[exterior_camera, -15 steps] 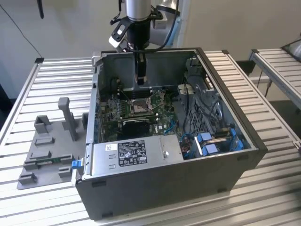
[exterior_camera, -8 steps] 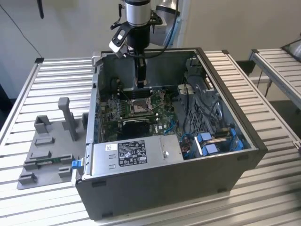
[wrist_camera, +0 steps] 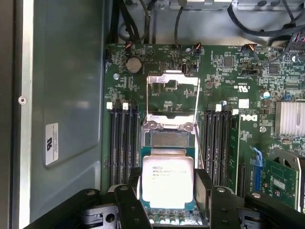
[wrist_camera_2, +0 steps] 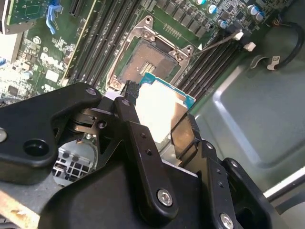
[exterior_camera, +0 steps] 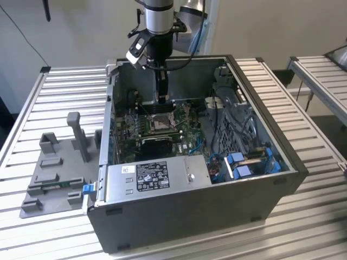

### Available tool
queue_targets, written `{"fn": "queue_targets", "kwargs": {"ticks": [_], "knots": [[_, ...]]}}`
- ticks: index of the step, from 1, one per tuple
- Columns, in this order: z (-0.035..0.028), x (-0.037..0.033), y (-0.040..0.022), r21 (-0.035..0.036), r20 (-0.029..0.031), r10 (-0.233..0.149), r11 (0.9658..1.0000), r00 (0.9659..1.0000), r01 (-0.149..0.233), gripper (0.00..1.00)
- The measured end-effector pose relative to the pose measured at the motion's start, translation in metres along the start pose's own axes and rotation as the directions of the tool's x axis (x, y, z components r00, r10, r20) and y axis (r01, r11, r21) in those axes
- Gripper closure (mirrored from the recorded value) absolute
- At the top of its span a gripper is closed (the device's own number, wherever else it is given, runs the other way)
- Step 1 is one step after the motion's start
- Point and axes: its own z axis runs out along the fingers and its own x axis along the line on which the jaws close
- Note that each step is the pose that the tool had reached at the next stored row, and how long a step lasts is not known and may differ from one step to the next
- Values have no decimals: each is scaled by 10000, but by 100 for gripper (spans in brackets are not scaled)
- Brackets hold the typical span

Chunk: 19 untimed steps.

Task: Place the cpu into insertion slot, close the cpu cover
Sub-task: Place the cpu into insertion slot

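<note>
Clearly we have the cpu (wrist_camera: 167, 179) clamped in our gripper (wrist_camera_2: 159, 114) just above the empty insertion slot (wrist_camera: 169, 139); the cpu cover (wrist_camera: 188, 80) lies open, neither step done.

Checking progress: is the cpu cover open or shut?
Open: the cover is flipped back off the slot; the claw holds the cpu.

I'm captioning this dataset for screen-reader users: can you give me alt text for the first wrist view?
The gripper holds the cpu, metallic face showing, between its two black fingers, close to the uncovered insertion slot on a green motherboard. The cpu cover stands flipped open beyond the slot, with black memory slots flanking it on both sides.
</note>
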Motion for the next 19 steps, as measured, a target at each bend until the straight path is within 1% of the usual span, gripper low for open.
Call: {"fn": "queue_targets", "kwargs": {"ticks": [19], "knots": [[232,-6,-11,-2,-15,58,10000,10000,-58,46]]}}
